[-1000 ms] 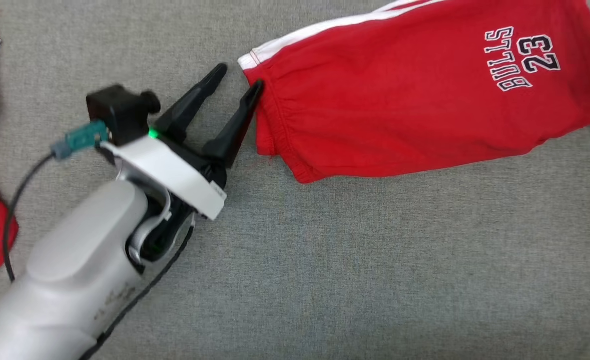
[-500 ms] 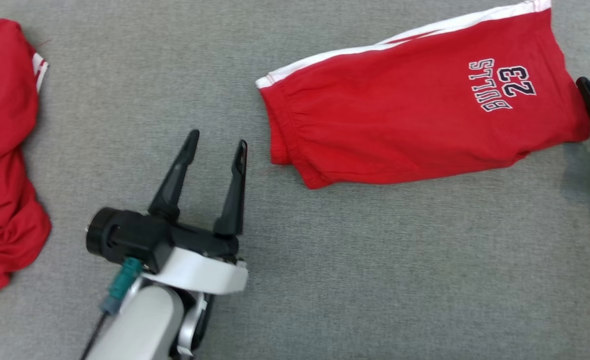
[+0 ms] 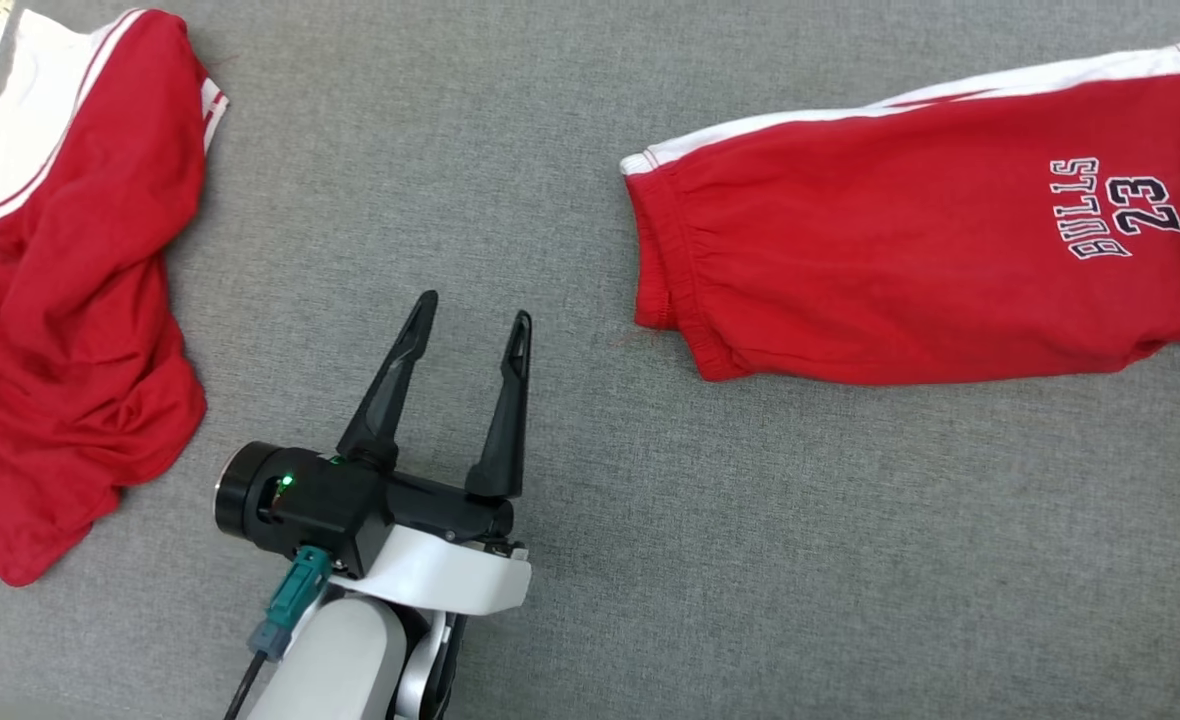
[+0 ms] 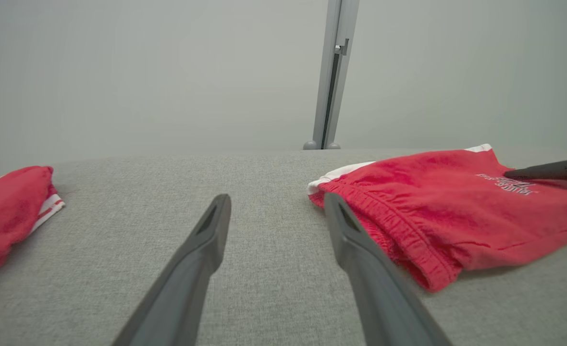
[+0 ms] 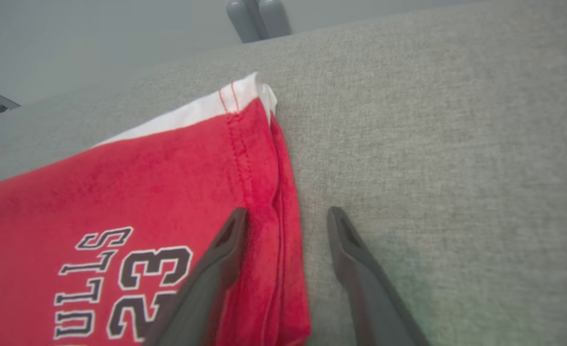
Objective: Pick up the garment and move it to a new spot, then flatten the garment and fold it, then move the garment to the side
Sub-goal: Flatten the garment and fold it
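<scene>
At two o'clock on grey cloth lie the folded red Bulls shorts. Our left gripper has backed off the waistband, jaws wide, empty; our right gripper straddles the hem, jaws parted. We judge folding done, sideways move next.

From the head, high up: looking almost straight down on the grey fabric surface, wide enough to take in the left gripper, the folded red shorts ahead and to its right, and a crumpled red garment off to its left.

From the left wrist: low and close over the surface, facing along the fingers toward a pale wall and a grey post.

From the right wrist: nearer still, tilted down past the right gripper onto the shorts' hem corner.

Shared by all three: the shorts with their "BULLS 23" print. Shared by head and left wrist: the crumpled garment too.
</scene>
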Controlling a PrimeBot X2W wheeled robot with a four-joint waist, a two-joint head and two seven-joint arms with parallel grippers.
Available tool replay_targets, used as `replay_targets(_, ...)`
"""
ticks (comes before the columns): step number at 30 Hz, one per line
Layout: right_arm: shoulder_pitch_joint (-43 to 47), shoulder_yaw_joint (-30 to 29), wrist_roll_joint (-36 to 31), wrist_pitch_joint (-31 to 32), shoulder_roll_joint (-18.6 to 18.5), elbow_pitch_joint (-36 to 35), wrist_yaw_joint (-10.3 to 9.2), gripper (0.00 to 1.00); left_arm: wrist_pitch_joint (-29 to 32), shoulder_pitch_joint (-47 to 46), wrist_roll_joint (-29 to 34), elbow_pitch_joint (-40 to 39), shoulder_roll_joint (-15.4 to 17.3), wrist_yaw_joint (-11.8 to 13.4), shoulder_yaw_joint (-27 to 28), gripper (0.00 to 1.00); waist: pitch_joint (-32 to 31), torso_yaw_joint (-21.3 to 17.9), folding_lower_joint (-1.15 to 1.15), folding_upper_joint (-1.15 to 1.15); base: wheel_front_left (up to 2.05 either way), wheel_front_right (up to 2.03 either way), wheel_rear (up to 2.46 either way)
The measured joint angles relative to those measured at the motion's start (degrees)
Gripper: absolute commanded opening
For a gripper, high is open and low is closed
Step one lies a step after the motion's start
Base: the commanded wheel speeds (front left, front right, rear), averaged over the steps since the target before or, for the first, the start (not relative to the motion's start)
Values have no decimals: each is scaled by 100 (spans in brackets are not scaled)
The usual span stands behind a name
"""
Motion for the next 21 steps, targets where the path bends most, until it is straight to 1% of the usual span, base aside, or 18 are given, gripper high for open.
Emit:
replay_targets(3, 91, 86, 26, 135, 49, -122, -4, 0, -1, 89, 113, 33, -63, -23, 121, 100, -71, -23, 0, 0, 0, 0, 0)
replay_targets(8, 477, 162, 8, -189, -4, -495, 5, 0, 0, 195, 219, 79, -92, -96, 322, 100, -196, -238, 0, 0, 0, 0, 0)
replay_targets(13, 869, 124, -40, -363, -379, -687, 4, 0, -1, 272, 352, 141, -102, -180, 463, 100, -336, -557, 0, 0, 0, 0, 0)
replay_targets(18, 936, 8, -355, -301, -856, -695, 2, 0, -1, 351, 493, 213, -99, -309, 542, 100, -469, -866, 0, 0, 0, 0, 0)
replay_targets(21, 858, -16, -557, -204, -954, -704, 2, 0, -1, 376, 534, 236, -93, -332, 573, 100, -504, -969, 0, 0, 0, 0, 0)
